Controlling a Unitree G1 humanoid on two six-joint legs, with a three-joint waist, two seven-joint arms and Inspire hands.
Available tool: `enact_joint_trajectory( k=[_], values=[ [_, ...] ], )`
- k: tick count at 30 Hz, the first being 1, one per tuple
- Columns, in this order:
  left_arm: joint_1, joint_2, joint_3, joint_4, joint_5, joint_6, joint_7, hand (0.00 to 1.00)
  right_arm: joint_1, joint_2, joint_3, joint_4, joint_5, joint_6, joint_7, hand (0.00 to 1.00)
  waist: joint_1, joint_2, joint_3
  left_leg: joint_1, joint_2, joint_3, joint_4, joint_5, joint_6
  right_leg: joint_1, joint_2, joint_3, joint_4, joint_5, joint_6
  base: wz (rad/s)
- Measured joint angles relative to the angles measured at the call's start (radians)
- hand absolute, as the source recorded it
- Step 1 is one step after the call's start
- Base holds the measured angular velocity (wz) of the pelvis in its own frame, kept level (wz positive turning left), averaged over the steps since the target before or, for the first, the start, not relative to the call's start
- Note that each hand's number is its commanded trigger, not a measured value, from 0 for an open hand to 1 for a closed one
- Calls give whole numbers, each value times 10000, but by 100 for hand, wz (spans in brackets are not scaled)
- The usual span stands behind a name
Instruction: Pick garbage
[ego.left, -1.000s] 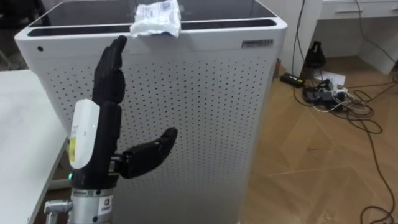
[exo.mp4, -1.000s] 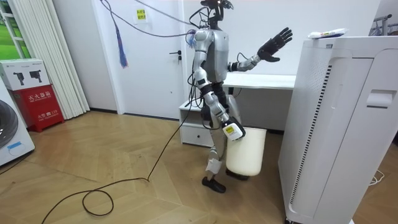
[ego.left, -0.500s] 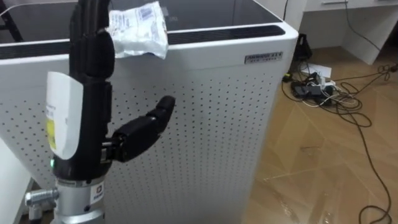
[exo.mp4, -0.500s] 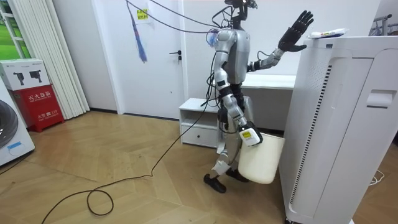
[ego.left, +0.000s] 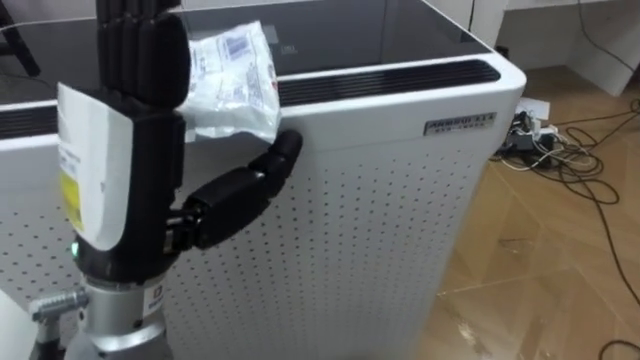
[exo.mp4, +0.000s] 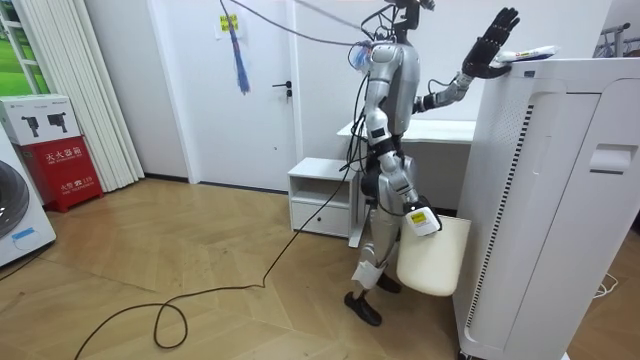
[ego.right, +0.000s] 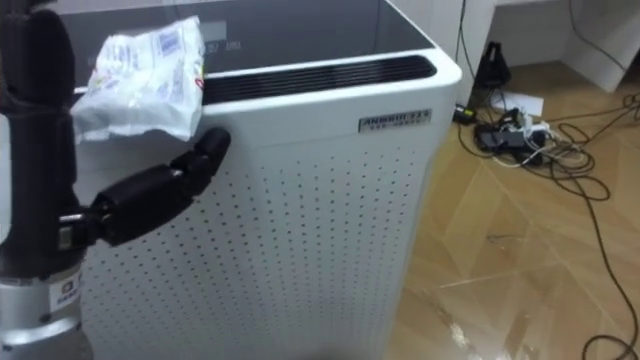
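1. On top of the tall white perforated cabinet, at its near edge, the crumpled white wrapper is lying loose. Nothing is gripping it, so the pick itself is not yet made.
2. The left hand is hovering upright against the cabinet's front. Its fingers are pointing straight to 12 o'clock and the thumb is sticking out toward 2 o'clock, below the wrapper. It is spread wide and carrying nothing.
3. The wrapper is sitting at 1 o'clock from the palm, just beside the straight fingers. Whether they are touching it I cannot tell.
4. In the room view the robot is standing close to the cabinet and facing it, with the left arm raised to the top edge.
5. The right hand is hanging low at the robot's side, at the rim of a white bin that is tilting clear of the floor. It is gripping that rim.
6. The bin's inside is facing away from the camera, so what it is holding, if anything, cannot be told.
7. Judging from this, the approach is looking done. Closing on the wrapper, lifting it and dropping it into the bin are all remaining.
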Motion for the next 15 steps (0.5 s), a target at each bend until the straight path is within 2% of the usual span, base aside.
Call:
enact_joint_trajectory(
  k=[3, 5, 6, 7, 8, 12, 15],
  values=[
    [0, 255, 92, -227, 177, 2, -38, 0, -1, -1, -4, -3, -190, 11, 48, 100, 17, 30, -19, 167, 61, -52, -160, 13, -21, 328, 107, -52, -462, 163, 1, 3],
    [34, 551, 97, -332, 331, -8, -40, 0, -2, -2, -5, -3, -207, 14, 80, 100, 32, 45, -25, 297, 74, -97, -249, 20, -33, 530, 135, -118, -643, 189, 1, 8],
    [38, 615, 103, -337, 362, -9, -44, 12, -4, -9, -5, -3, -209, 14, 98, 100, 33, 51, -23, 349, 75, -104, -273, 20, -34, 589, 135, -140, -682, 190, 1, 4],
    [82, 709, 109, -349, 364, -9, -80, 41, -4, -16, -5, -2, -209, 14, 124, 100, 51, 73, -26, 435, 79, -111, -332, 22, -37, 694, 146, -151, -777, 204, 1, 0],
    [171, 767, 164, -409, 376, -8, -159, 100, -31, -17, -6, -3, -213, 13, 129, 100, 72, 103, -31, 464, 81, -112, -340, 22, -38, 725, 147, -161, -785, 203, 1, 0],
    [462, 868, 362, -566, 385, -5, -501, 100, -82, -54, -32, -3, -234, 13, 270, 100, 23, 246, 10, 494, 72, -132, -367, 21, -38, 776, 147, -179, -832, 208, 8, 0],
    [988, 873, 399, -564, 387, 53, -818, 100, -81, -130, -34, -6, -271, 13, 532, 100, -12, 402, -11, 592, 79, -120, -554, 25, -43, 850, 167, -159, -940, 255, 10, -3]
  ],
)
